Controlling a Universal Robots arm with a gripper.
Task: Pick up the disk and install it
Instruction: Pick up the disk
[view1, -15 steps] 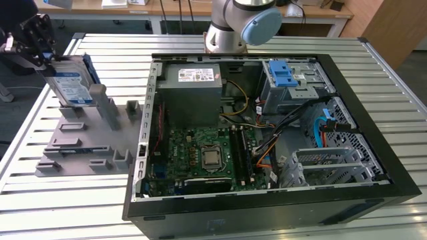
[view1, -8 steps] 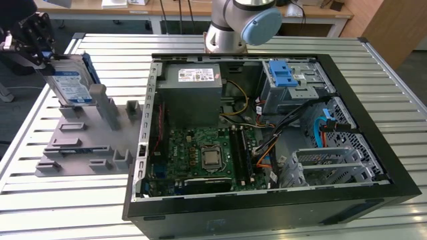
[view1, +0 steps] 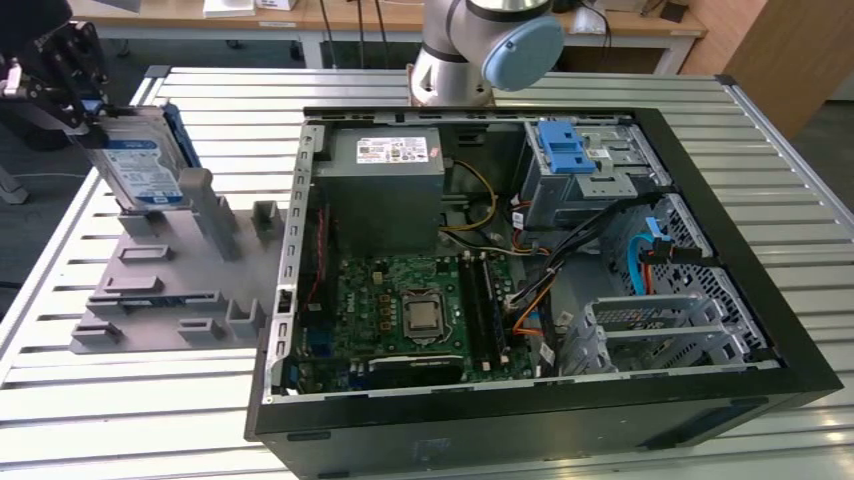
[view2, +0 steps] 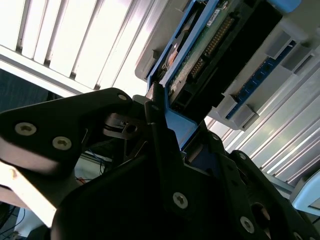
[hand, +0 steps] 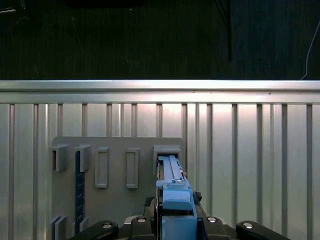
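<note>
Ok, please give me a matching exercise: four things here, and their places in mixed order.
1. silver-grey rectangular disk with blue plastic rails
2. bright blue plastic latch bracket
3. grey metal box with white sticker
4. flat grey plastic holder plate

A. flat on the slatted metal table
B. inside the open black computer case, exterior view's right
C. upright, its top gripped by the black tool
D. inside that case, exterior view's left

Pairs: 1-C, 2-B, 3-D, 4-A

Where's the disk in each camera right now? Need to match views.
Exterior view: the disk stands upright at the grey holder, exterior view's far left.
First wrist view: the disk edge-on, blue rail facing, at the grey holder.
Second wrist view: the disk's circuit-board side, close up.
Shared landmark: the ribbed metal table.
</note>
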